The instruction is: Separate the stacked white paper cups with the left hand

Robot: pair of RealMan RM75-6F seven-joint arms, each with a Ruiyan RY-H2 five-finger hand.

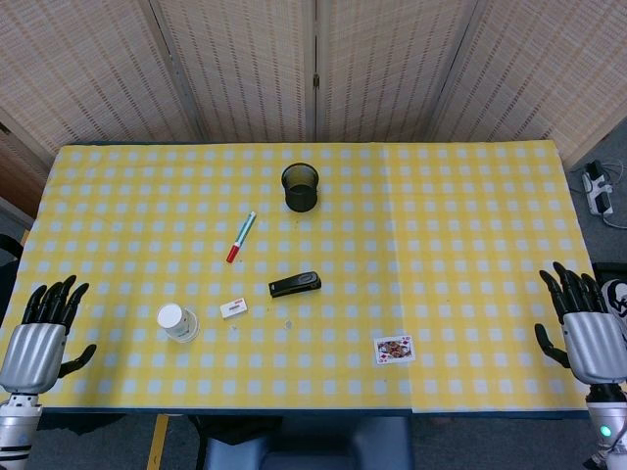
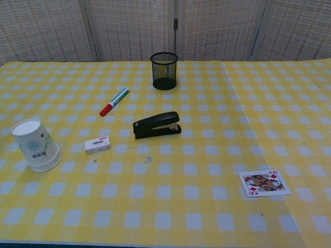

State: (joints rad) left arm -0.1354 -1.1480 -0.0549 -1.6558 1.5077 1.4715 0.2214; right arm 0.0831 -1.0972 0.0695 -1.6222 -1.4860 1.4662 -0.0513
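Stacked white paper cups [image 2: 36, 145]: upside down, lower left of the yellow checked tablecloth [image 1: 470, 225], beside a small white eraser [image 2: 97, 144]. Left hand [image 1: 39, 338], right hand [image 1: 586, 328]: fingers spread, empty, at the frame's bottom corners.

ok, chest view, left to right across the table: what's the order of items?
Stacked paper cups → eraser box → marker → stapler → mesh pen holder → playing card. The stapler and holder overlap in x; ordered by centre.
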